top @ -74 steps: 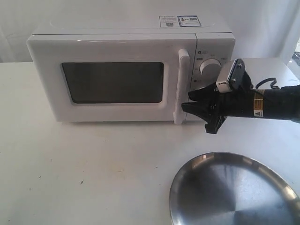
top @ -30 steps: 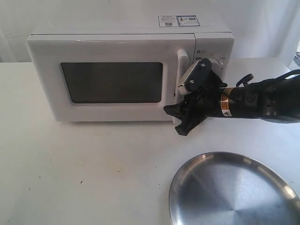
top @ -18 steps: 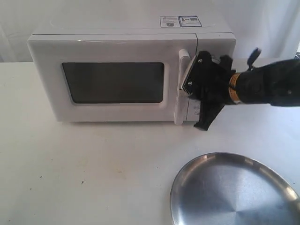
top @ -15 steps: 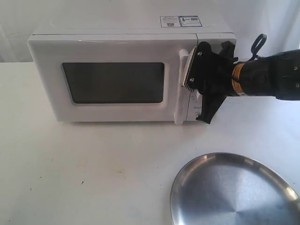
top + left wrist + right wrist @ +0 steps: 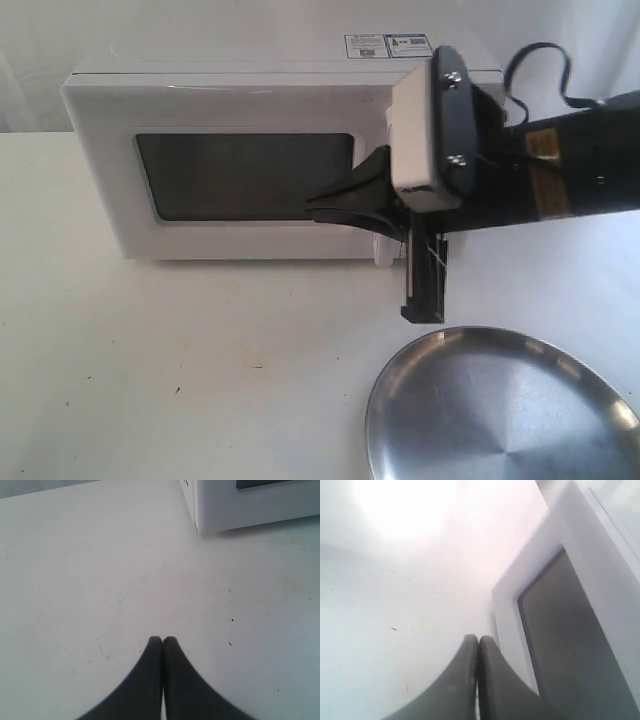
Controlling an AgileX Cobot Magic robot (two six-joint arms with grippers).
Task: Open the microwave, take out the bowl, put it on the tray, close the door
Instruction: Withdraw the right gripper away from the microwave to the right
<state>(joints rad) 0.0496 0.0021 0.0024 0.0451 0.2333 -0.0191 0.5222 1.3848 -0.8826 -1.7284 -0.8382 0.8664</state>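
White door [image 5: 250, 110] is shut on the microwave [image 5: 200, 80]; probably stiff and latched, best pulled by its bar handle [image 5: 383, 258]. Right gripper [image 5: 312, 211] lies across the window [image 5: 230, 175], jaws pressed together; left gripper [image 5: 162, 640] likewise, over the table [image 5: 75, 555]. Bowl not visible.

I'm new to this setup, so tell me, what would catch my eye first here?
The white microwave stands at the back of the white table. The black right hand, closed, points across the front of its dark-windowed door. A shiny round steel tray lies in the near right corner of the exterior view.
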